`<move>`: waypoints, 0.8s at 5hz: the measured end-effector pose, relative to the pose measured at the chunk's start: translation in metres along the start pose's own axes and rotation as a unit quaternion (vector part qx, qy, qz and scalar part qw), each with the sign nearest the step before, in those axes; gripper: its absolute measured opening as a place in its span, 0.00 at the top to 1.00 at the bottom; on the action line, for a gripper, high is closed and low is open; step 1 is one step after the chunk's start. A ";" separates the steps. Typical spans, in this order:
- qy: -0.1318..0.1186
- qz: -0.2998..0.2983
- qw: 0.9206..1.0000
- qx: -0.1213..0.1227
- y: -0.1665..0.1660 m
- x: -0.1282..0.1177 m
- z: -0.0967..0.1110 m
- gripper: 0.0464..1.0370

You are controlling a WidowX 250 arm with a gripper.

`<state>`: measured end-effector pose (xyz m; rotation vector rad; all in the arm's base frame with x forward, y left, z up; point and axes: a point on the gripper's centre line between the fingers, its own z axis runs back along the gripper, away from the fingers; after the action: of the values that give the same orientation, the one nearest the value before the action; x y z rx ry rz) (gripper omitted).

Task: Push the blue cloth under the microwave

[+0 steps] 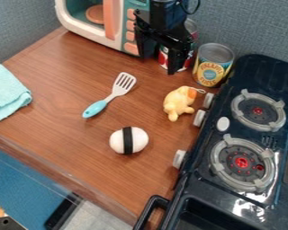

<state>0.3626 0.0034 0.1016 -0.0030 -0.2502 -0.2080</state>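
The blue cloth point(6, 93) lies well apart from the gripper point(160, 65), nearer the camera, the fingers point(177, 56) spread and empty; judged light and limp, it would likely bunch, so pinch the rounded corner point(26, 96) facing the gripper.

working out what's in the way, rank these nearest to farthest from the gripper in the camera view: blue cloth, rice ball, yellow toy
From the gripper:
1. yellow toy, beside the stove's knobs
2. rice ball, mid-counter, below the spatula in view
3. blue cloth, at the view's left edge
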 end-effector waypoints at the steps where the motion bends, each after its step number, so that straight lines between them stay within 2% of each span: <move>1: 0.016 0.001 1.000 -0.004 -0.001 -0.004 -0.010 0.04; 2: 0.032 0.006 0.999 -0.011 0.010 -0.012 -0.012 0.04; 3: 0.048 0.045 0.998 -0.005 0.041 -0.034 -0.016 0.04; 4: 0.039 0.123 0.992 0.002 0.080 -0.073 -0.002 0.04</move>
<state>0.3099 0.0968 0.0835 -0.0222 -0.1708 0.0374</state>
